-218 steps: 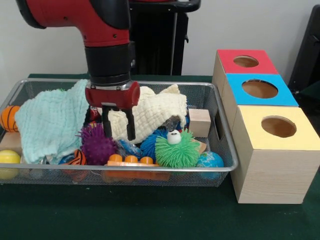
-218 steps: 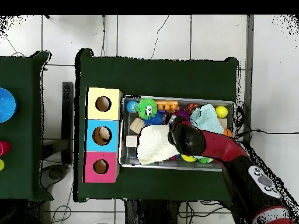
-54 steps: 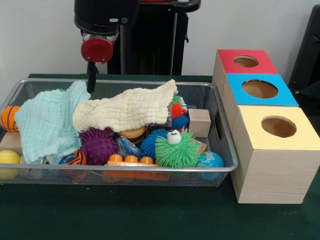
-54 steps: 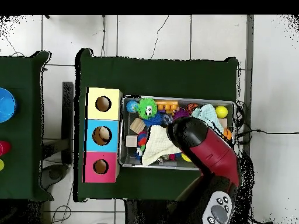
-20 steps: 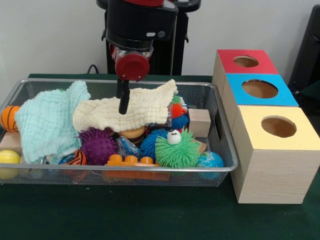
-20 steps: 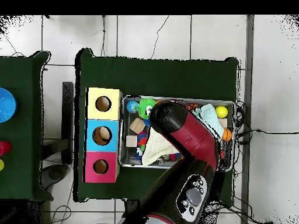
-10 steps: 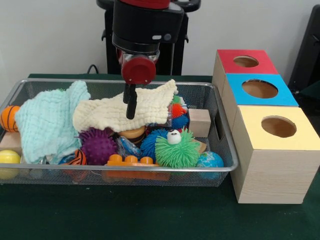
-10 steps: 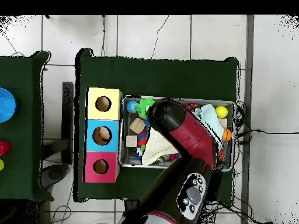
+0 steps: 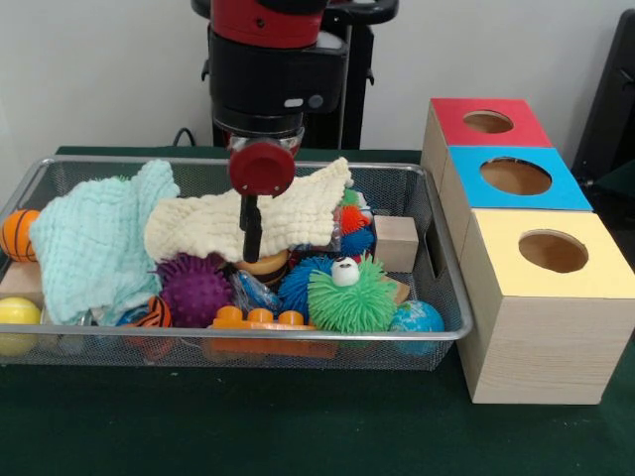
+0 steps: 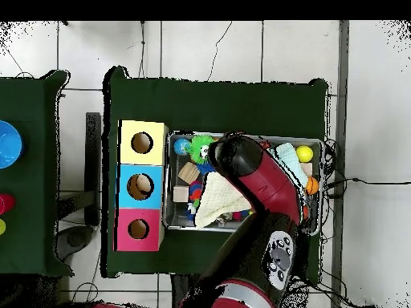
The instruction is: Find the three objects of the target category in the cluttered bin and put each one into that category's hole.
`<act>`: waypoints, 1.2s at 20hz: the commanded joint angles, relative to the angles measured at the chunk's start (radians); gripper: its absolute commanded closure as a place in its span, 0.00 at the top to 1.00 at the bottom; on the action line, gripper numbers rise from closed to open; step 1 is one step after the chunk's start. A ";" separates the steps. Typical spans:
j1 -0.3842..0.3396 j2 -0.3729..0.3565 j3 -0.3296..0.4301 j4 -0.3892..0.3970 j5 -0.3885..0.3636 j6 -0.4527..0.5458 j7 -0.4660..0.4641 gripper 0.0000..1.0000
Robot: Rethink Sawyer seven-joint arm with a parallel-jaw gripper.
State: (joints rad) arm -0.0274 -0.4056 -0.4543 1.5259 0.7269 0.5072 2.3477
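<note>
My gripper (image 9: 251, 238) hangs edge-on over the cream cloth (image 9: 248, 220) in the middle of the wire bin (image 9: 119, 336), its tip just above a tan and orange toy (image 9: 264, 265). Nothing shows in its grasp. In front lie a purple spiky ball (image 9: 192, 289), a blue spiky ball (image 9: 298, 285) and a green spiky ball (image 9: 350, 296) with an eye. Three boxes with holes stand to the right: red (image 9: 486, 121), blue (image 9: 516, 177), yellow (image 9: 552, 252). From overhead the arm (image 10: 253, 172) hides the gripper and the bin's middle.
A mint cloth (image 9: 99, 238) fills the bin's left part, with an orange ball (image 9: 17, 233) and a yellow ball (image 9: 17, 315) beside it. A wooden cube (image 9: 395, 241), a globe ball (image 9: 417, 319) and an orange block strip (image 9: 260, 318) lie near the right and front walls.
The arm swung from the bin's back left to its middle, then dropped lower over the cream cloth in the last half second. The cloth has shifted left since the first pictures; the toys have stayed put.
</note>
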 commanded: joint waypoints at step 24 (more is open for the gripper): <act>-0.048 0.070 0.242 0.051 0.023 -0.168 0.205 1.00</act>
State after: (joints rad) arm -0.0864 -0.3569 -0.3221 1.5256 0.7259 0.3659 2.3477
